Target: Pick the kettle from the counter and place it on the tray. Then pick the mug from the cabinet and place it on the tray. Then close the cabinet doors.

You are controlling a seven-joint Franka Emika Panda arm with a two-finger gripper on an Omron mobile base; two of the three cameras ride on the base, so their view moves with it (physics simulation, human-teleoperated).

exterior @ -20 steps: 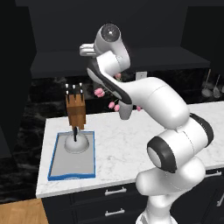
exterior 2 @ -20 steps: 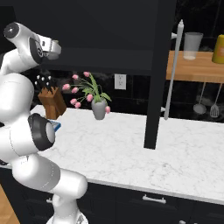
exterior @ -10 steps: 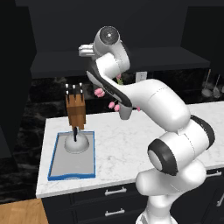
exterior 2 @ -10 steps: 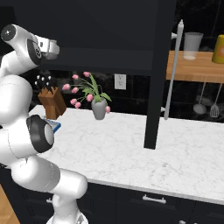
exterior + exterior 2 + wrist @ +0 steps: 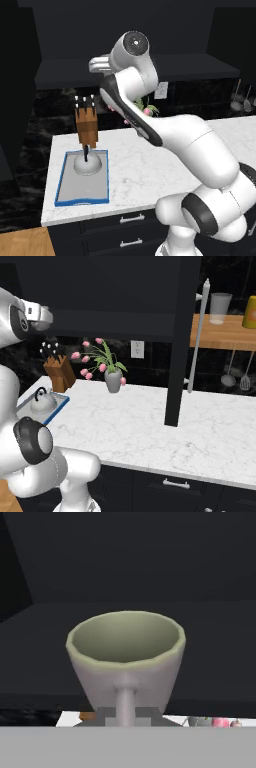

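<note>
Dark cabinet [image 5: 150, 572] shelf, mug [image 5: 126, 662] in your grip
Your claw [image 5: 126, 714] is clamped on the mug's handle. Kettle [image 5: 90, 163] already sits on the tray [image 5: 62, 186]; mug transfer and door [image 5: 181, 341] closing remain.

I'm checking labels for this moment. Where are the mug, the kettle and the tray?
mug [image 5: 125, 662], hand view, on its front wall below the rim.
kettle [image 5: 90, 164], left base view, on its silver dome.
tray [image 5: 82, 188], left base view, on its bare grey floor.
</note>
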